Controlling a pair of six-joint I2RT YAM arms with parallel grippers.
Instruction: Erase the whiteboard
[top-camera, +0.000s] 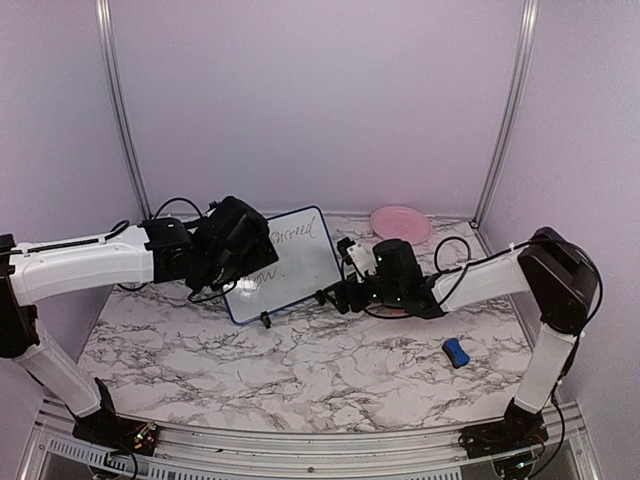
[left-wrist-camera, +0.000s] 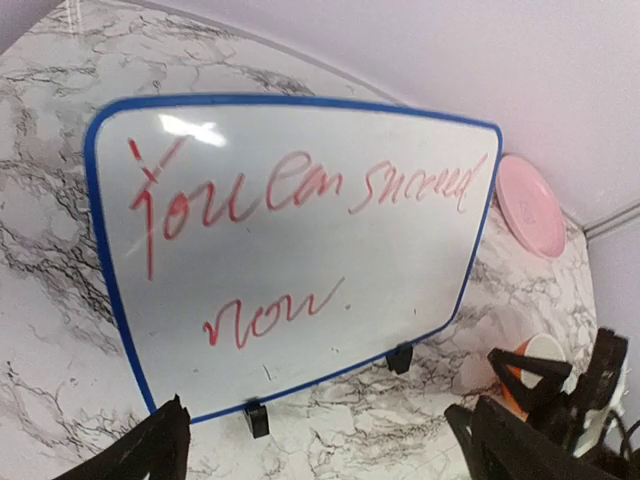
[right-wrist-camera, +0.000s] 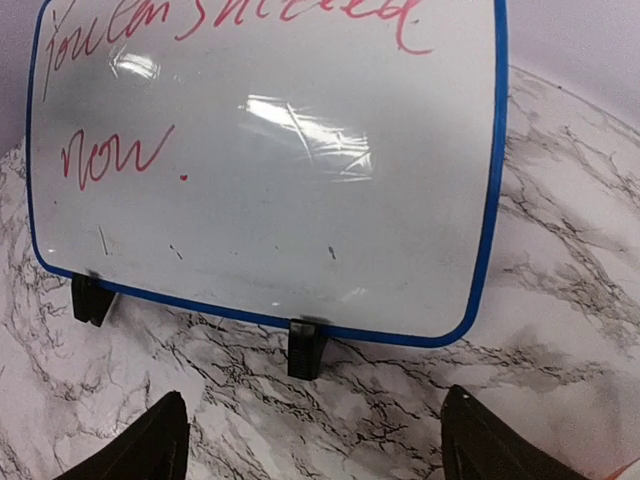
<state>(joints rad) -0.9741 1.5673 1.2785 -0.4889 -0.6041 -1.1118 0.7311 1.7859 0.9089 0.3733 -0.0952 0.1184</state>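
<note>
Top external view first: the whiteboard (top-camera: 295, 260) stands toward the back of the marble table (top-camera: 300, 370), propped on its black feet (right-wrist-camera: 306, 348) and leaning back a little, between the two arms. The red handwriting (left-wrist-camera: 300, 190) covers the upper half and part of the lower left, and none of it looks wiped.

The left gripper (left-wrist-camera: 320, 460) faces the board from its left side with its fingers spread wide and nothing between them. The right gripper (right-wrist-camera: 315, 450) looks at the lower edge from the other side, jaws also apart and empty. Neither one touches the board.

The blue eraser block (top-camera: 456, 351) lies flat on the table well apart from the board, near the right arm's upright link. A pink plate (top-camera: 400, 222) sits behind the right gripper, close to the back wall.

To my eye the step in hand is at the board, not fetching that eraser, though no wiping can start without it. The right arm is the nearer one, so it should later swing back, come down over the block with the jaws straddling its short sides, and grip it so that the felt face stays free.

The board looks light on those small feet, and a firm push could slide it or tip it backward. It would help if the left gripper pinched the frame at the left edge, clear of the writing, before the wiping begins. Strokes should then run along the lines of text with even pressure.
</note>
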